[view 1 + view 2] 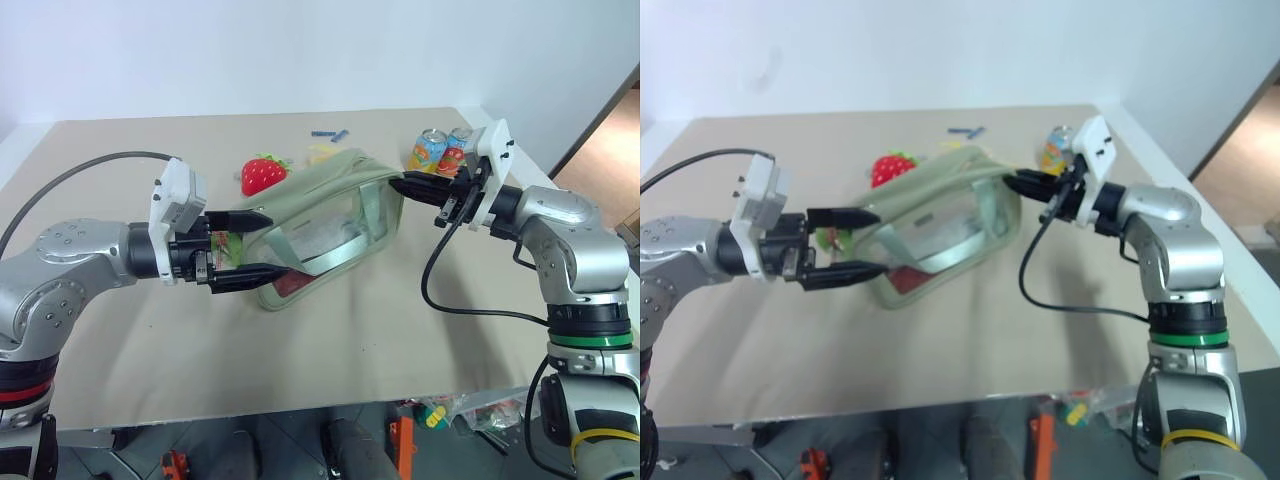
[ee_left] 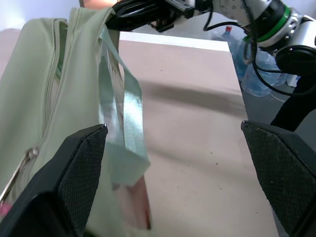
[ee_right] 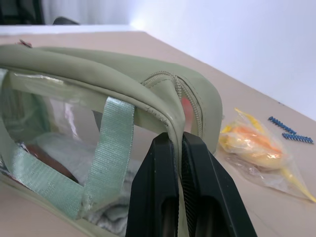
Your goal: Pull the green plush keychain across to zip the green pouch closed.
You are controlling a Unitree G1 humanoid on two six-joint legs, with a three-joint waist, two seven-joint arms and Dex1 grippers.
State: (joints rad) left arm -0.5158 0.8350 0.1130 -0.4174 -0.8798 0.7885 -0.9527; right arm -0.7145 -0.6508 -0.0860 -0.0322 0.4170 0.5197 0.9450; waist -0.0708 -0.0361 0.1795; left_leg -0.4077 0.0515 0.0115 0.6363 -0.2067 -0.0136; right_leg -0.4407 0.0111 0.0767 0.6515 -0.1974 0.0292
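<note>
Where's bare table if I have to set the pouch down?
Near the front edge of the table, below the pouch, is bare, as is the far left corner. The far middle and right are crowded: strawberry, yellow packet, cans.

The green pouch [image 1: 325, 225] is held above the bench [image 1: 340, 350] between the two grippers, its windowed side toward the robot. The right gripper [image 1: 405, 187] has its jaws pinched together on the pouch's upper right corner, with the seam running between them. At the pouch's opposite end the left gripper [image 1: 250, 243] has wide-apart jaws, one above and one below that end; the green plush keychain [image 1: 222, 246] lies between them, close to the gripper's base. Behind the pouch, beyond the left jaws, lies a plush strawberry [image 1: 262, 174]. Behind the right jaws stand two cans [image 1: 441, 150], and a plastic packet [image 3: 256, 148] lies just beside the gripped corner, on its far side.
</note>
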